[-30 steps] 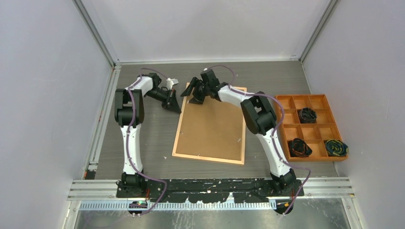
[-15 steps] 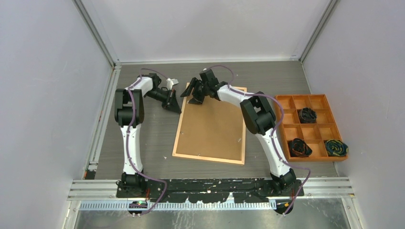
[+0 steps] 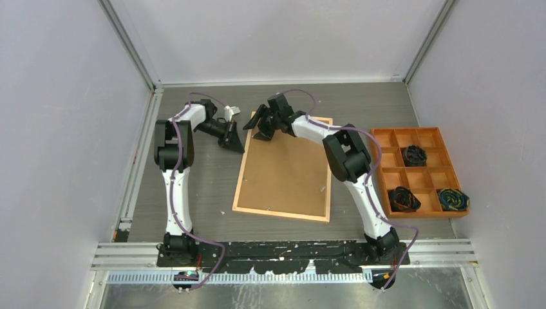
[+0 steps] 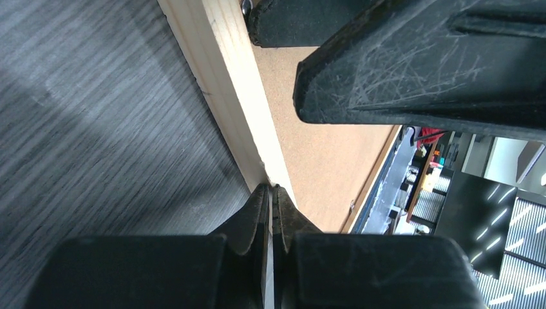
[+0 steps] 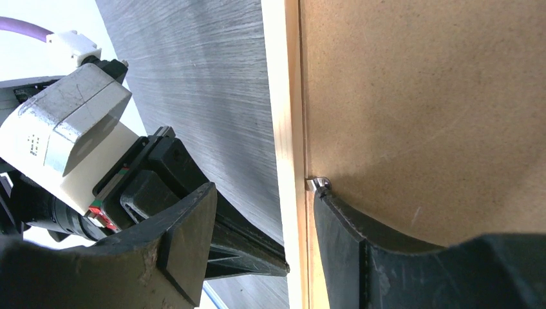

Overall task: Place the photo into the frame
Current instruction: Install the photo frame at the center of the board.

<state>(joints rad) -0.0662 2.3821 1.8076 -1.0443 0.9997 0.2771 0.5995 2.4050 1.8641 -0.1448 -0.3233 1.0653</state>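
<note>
- Our right gripper (image 3: 259, 129) has edged slightly at the far-left corner of the frame (image 3: 239, 177), jaws apart astride its rail
- Our left gripper (image 3: 238, 147) is closed, tip against the frame's left edge
- The photo (image 3: 283, 170) lies in the frame, brown back up

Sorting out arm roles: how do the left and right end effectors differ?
The left end effector is shut; the right end effector is open. The left's tip sits at the frame's outer edge; the right straddles that rail, one finger each side. Both are at the frame's left edge.
</note>
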